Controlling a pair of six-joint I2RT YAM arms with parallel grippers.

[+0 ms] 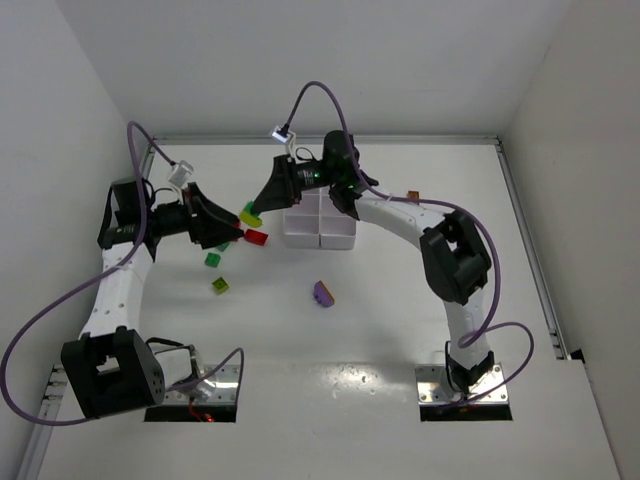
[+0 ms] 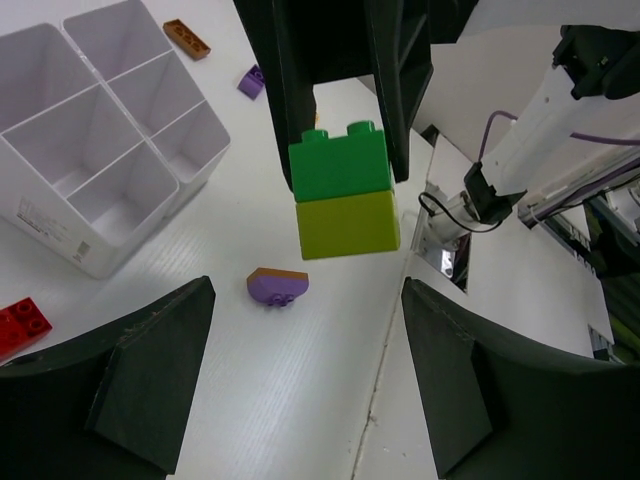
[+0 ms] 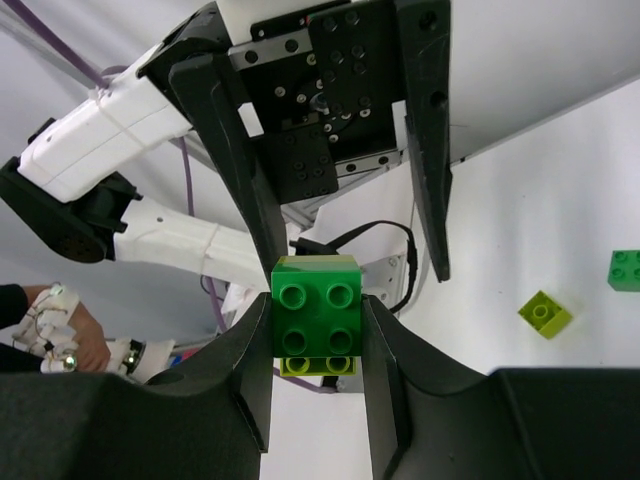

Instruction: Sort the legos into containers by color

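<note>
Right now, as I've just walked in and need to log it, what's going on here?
The right gripper holds a green brick joined to a lime brick, up in the air between the arms. The left gripper faces it, jaws open on either side of the pair, not gripping. The tray shows only empty compartments; a red brick and a purple brick lie loose on the table.

We are looking into what is plainly a robotics lab cell: plain white walls (image 1: 400, 60) are boxing in a bare white surface (image 1: 380, 330), the left arm (image 1: 115, 290) and right arm (image 1: 455, 265) are standing on bolted metal plates (image 1: 435, 387), and purple cables (image 1: 318, 84) are looping loose around them.
</note>
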